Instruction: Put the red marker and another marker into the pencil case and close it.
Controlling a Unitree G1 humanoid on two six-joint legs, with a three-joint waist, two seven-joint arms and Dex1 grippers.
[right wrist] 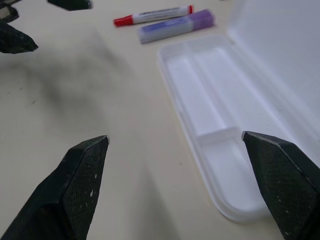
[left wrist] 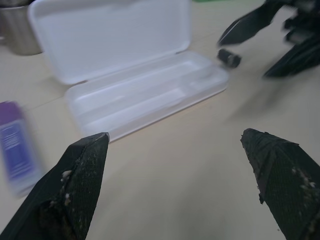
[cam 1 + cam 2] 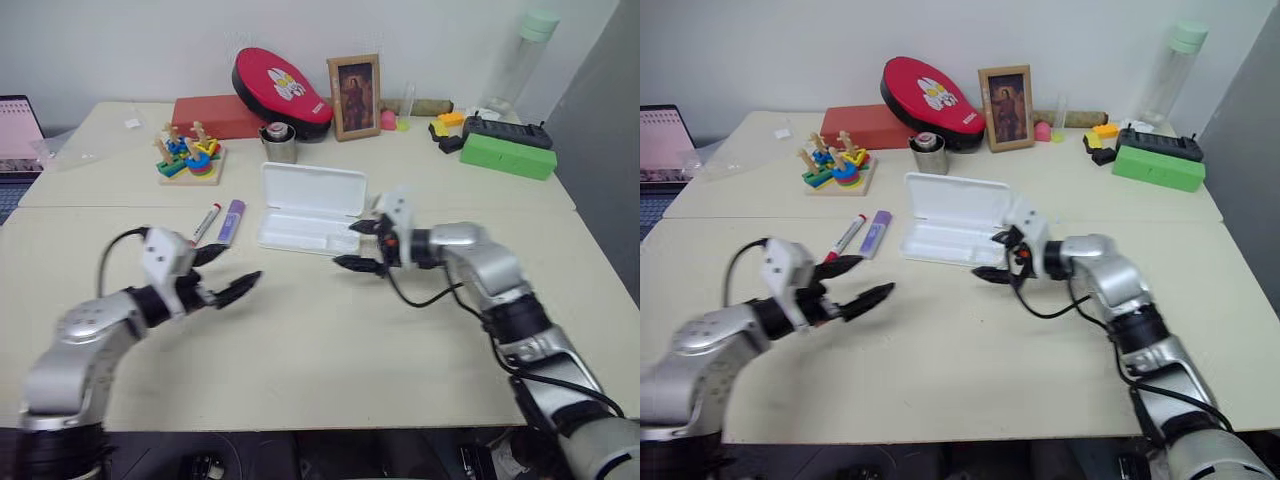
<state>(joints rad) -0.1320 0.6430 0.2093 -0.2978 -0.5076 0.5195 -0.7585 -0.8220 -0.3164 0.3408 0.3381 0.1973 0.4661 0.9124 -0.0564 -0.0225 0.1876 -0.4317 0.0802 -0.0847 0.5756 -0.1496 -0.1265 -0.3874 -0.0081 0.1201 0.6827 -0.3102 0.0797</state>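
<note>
Lying open, pencil case (image 3: 310, 210); markers (image 3: 220, 222) beside

arms: silver-grey shells, black joints
left gripper (image 3: 224, 272): white block behind black tapered fingers
right gripper (image 3: 357, 245): same, black cable trailing behind

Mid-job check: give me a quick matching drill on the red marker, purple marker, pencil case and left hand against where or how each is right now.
1 red marker
2 purple marker
3 pencil case
4 left hand

a open, holding nothing
b lid up, tray empty
c on the table, just left of the pencil case
d on the table, farthest left of the pair

Pairs: 1-d, 2-c, 3-b, 4-a
</note>
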